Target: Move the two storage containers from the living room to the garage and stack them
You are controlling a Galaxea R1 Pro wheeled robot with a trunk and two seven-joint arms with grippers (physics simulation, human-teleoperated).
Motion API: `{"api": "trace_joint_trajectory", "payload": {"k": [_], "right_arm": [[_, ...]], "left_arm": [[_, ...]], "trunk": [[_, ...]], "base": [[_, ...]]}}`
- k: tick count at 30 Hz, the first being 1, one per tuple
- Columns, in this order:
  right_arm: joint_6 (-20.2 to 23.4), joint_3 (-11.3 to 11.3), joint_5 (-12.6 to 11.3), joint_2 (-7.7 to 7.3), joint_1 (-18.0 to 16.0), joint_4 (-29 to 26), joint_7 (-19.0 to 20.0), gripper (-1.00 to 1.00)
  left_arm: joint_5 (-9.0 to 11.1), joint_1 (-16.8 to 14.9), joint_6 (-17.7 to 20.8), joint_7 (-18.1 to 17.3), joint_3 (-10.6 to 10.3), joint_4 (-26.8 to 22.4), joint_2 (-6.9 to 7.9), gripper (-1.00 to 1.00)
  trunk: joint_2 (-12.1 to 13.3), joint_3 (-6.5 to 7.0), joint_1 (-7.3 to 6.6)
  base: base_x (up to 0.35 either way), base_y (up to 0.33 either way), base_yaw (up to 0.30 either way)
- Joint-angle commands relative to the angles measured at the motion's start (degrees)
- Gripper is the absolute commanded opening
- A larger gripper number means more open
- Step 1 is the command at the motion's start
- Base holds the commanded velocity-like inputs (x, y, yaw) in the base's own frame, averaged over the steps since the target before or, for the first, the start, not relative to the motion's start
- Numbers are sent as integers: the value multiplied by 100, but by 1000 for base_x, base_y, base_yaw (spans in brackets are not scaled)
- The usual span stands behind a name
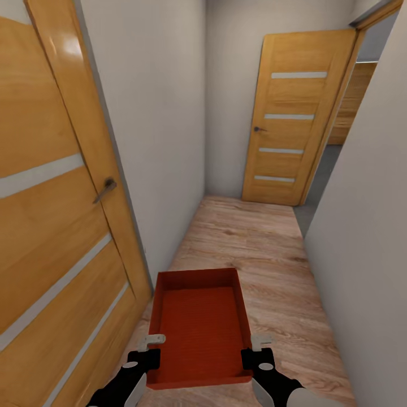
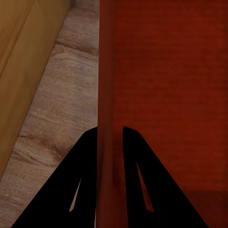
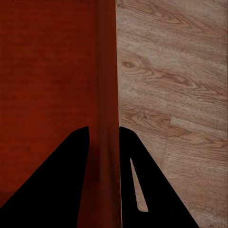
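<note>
In the hallway | storage container pinched by left claw and right claw | garage probably ahead; placing, stacking undone

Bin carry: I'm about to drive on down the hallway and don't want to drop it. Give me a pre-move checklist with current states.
1. Left gripper clamped on the bin wall: ok, fingers straddle it.
2. Right gripper clamped on the opposite wall: ok.
3. Bin level: ok, roughly level in the head view.
4. Bin empty: ok.
5. Hallway floor ahead free: ok.
6. Far door open enough: cannot tell.
</note>
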Motion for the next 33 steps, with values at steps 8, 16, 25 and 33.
{"api": "trace_joint_trajectory", "payload": {"k": [8, 16, 25, 33], "right_arm": [[-35, -48, -77, -84, -7, 9, -120, -100], [-39, -52, -77, -77, -7, 9, -127, -100], [-37, -52, -77, -69, -7, 9, -127, -100], [-41, -52, -77, -69, -7, 9, -127, -100]], "left_arm": [[-29, 1, 40, 65, -45, -16, 7, -100], [-28, 1, 47, 61, -45, -16, 7, -100], [-23, 0, 47, 59, -45, -7, 7, -100], [-20, 1, 47, 59, -45, -4, 7, -100]], "trunk": [[-4, -6, 4], [-4, -6, 4], [-4, -6, 4], [-4, -6, 4]], "base": [[322, 0, -13], [322, 0, -217], [322, 0, -246], [322, 0, -78]]}}
